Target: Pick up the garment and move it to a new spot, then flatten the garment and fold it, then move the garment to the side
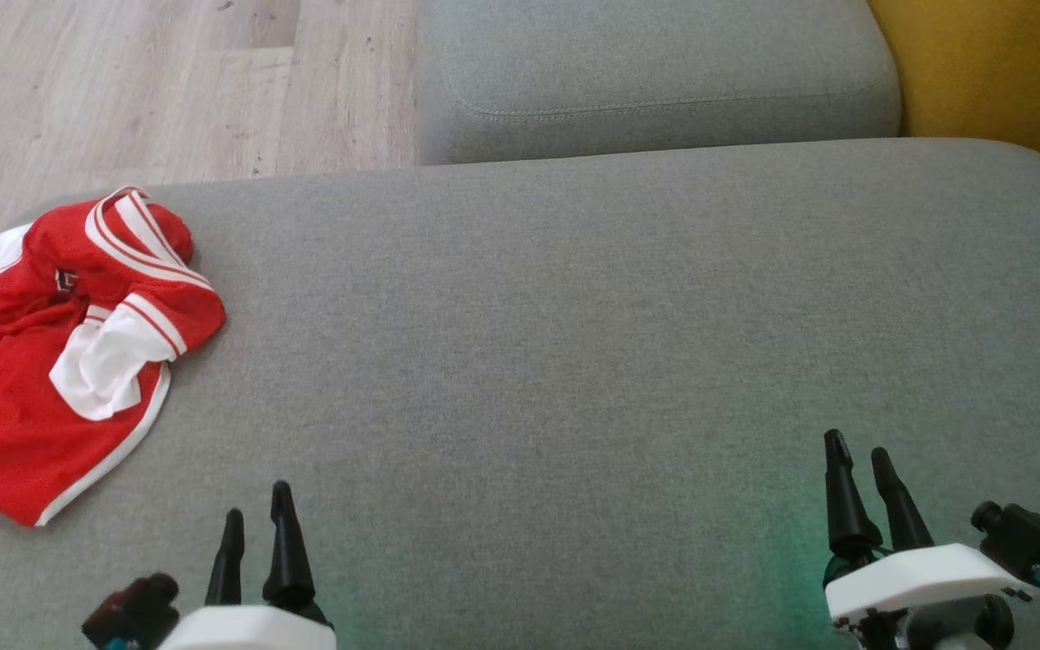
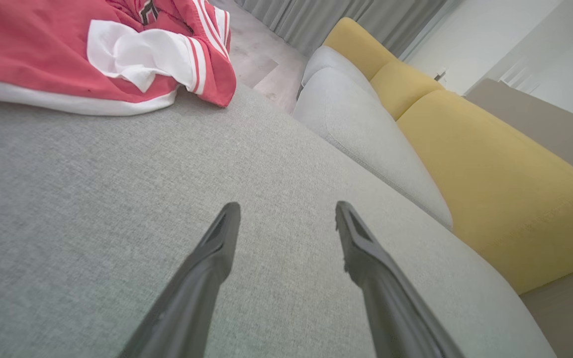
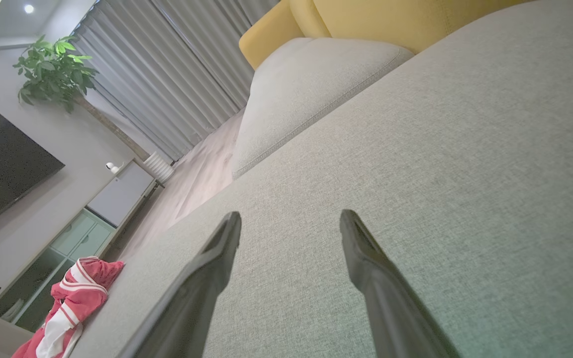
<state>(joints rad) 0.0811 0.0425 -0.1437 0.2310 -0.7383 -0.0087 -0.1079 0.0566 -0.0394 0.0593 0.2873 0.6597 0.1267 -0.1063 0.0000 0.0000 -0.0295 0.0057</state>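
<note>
1. The red jersey [image 1: 51, 361] is thin, soft cloth with white striped bands at collar and cuff and a white hem. It lies crumpled in a loose heap at the left edge of the head view, on the left end of the seat cushion.
2. The seat cushion [image 1: 574, 316] is broad and gently rounded, covered in a grey, finely woven fabric.
3. A second grey cushion [image 1: 655, 81] with a stitched seam sits at the top centre, and a mustard-yellow cushion [image 1: 998, 72] is in the upper right corner.
4. Pale wood-grain floor [image 1: 168, 90] fills the upper left.
5. The left pincer [image 1: 257, 501], at the lower left, has two slim, tapering matte black fingers spread wide with nothing between them. It is near the jersey but apart from it.
6. The right pincer [image 1: 858, 446], at the lower right, is likewise spread wide and empty, well apart from the jersey.
7. In the right wrist view a low cabinet [image 3: 67, 243] with pale green glazed doors stands at the lower left. Its contents are too blurred to tell.
</note>
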